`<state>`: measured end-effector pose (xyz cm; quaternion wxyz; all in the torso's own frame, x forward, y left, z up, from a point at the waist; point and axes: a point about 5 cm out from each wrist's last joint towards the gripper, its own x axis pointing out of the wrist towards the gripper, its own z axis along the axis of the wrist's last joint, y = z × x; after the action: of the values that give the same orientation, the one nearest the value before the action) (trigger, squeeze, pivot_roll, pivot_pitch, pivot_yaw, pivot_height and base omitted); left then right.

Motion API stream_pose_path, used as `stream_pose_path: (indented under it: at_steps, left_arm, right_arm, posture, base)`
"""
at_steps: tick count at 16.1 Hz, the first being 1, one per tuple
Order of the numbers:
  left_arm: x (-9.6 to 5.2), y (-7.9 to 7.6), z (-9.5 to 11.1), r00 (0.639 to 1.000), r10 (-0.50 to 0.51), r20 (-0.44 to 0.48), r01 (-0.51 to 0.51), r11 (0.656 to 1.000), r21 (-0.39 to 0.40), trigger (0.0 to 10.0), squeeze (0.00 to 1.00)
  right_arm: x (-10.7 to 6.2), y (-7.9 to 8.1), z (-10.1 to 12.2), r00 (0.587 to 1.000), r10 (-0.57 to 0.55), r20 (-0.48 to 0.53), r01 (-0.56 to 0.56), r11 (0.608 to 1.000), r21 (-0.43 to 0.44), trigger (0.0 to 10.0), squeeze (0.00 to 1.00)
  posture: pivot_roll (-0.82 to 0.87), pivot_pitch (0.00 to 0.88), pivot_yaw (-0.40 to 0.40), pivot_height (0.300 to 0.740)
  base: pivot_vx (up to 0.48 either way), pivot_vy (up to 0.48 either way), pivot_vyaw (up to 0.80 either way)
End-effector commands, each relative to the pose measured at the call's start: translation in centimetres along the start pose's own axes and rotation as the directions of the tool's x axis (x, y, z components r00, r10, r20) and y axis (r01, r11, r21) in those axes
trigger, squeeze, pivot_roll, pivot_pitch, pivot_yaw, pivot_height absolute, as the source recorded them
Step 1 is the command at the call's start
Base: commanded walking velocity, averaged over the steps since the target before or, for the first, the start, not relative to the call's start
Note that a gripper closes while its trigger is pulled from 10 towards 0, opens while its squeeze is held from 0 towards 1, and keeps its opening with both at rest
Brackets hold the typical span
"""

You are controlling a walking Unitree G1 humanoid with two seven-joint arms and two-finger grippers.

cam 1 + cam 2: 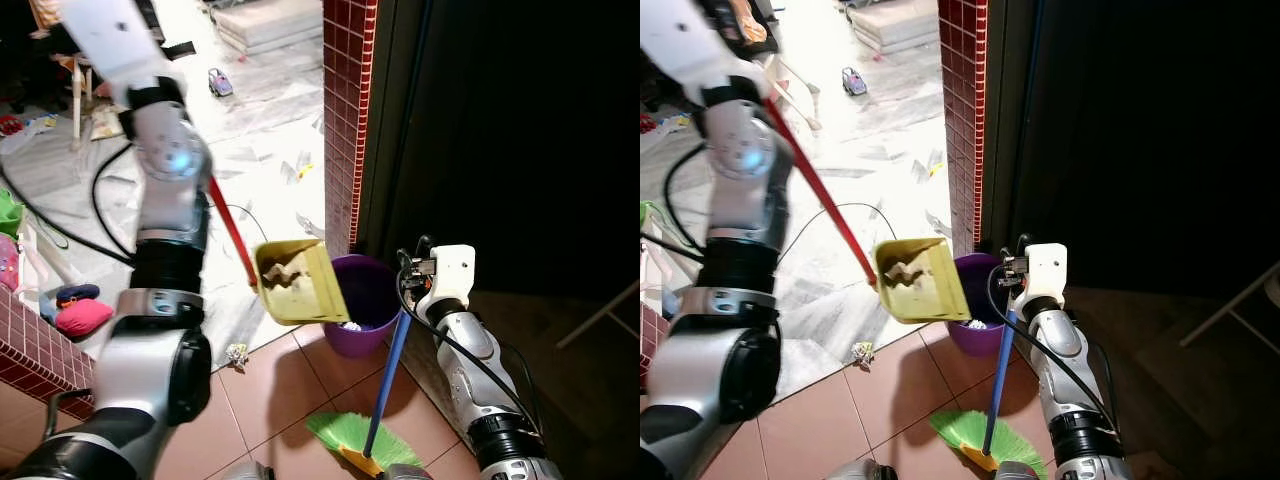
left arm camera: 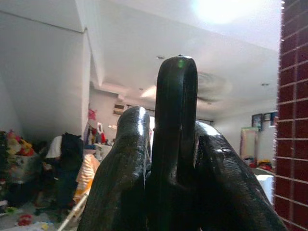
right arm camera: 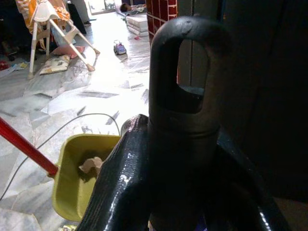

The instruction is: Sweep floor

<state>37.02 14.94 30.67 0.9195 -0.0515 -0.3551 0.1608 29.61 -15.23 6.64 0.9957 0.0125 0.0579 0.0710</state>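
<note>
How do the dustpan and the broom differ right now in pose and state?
The dustpan hangs in the air, tilted over the purple bin; the broom stands with its green bristles on the tile floor. The dustpan's handle is red, the broom's blue. The dustpan carries crumpled debris; the broom carries nothing. Each handle is gripped: left gripper shut on the dustpan's, right gripper on the broom's.

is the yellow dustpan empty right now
No, the yellow dustpan, held up over the purple bin, has crumpled scraps lying in its tray.
</note>
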Motion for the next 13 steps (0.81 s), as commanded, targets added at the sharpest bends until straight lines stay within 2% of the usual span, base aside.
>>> stream_pose_path:
  at_steps: [1,5,6,8,9,12,13]
  left_arm:
    - [0.9,-0.9,2.7,0.991,-0.010,0.131,0.015,0.999,-0.040,10.0,0.00]
    - [-0.5,-3.4,3.1,0.981,-0.092,0.170,0.101,0.994,-0.048,10.0,0.00]
    - [-1.1,-4.4,3.7,0.966,-0.136,0.218,0.146,0.989,-0.030,10.0,0.00]
    - [-1.9,-5.8,4.2,0.947,-0.194,0.256,0.209,0.977,-0.032,10.0,0.00]
    - [-2.1,-6.0,4.3,0.944,-0.202,0.262,0.219,0.975,-0.034,10.0,0.00]
    - [-4.6,-8.7,4.8,0.899,-0.322,0.298,0.359,0.930,-0.078,10.0,0.00]
    - [-4.9,-8.9,4.8,0.894,-0.333,0.299,0.372,0.925,-0.081,10.0,0.00]
  right_arm:
    - [-0.9,-0.2,-2.3,0.994,-0.016,-0.109,0.016,1.000,-0.003,10.0,0.00]
    - [-1.2,-0.2,-2.2,0.995,-0.034,-0.094,0.035,0.999,0.000,10.0,0.00]
    - [-1.3,-0.3,-2.2,0.995,-0.044,-0.092,0.044,0.999,0.002,10.0,0.00]
    - [-1.3,-0.3,-2.2,0.995,-0.051,-0.087,0.051,0.999,0.007,10.0,0.00]
    - [-1.3,-0.3,-2.2,0.995,-0.051,-0.086,0.052,0.999,0.007,10.0,0.00]
    - [-1.4,-0.2,-2.1,0.995,-0.057,-0.079,0.058,0.998,0.008,10.0,0.00]
    - [-1.4,-0.2,-2.1,0.995,-0.058,-0.079,0.059,0.998,0.008,10.0,0.00]
  posture:
    - [-0.17,0.000,0.104,0.740]
    - [-0.19,0.000,0.128,0.740]
    - [-0.19,0.000,0.133,0.740]
    - [-0.20,0.000,0.138,0.740]
    - [-0.20,0.000,0.138,0.740]
    - [-0.20,0.000,0.148,0.740]
    - [-0.20,0.000,0.148,0.740]
  base:
    - [0.000,0.000,0.00]
    - [0.000,0.000,0.00]
    - [0.000,0.000,0.00]
    - [0.000,0.000,0.00]
    - [0.000,0.000,0.00]
    - [0.000,0.000,0.00]
    - [0.000,0.000,0.00]
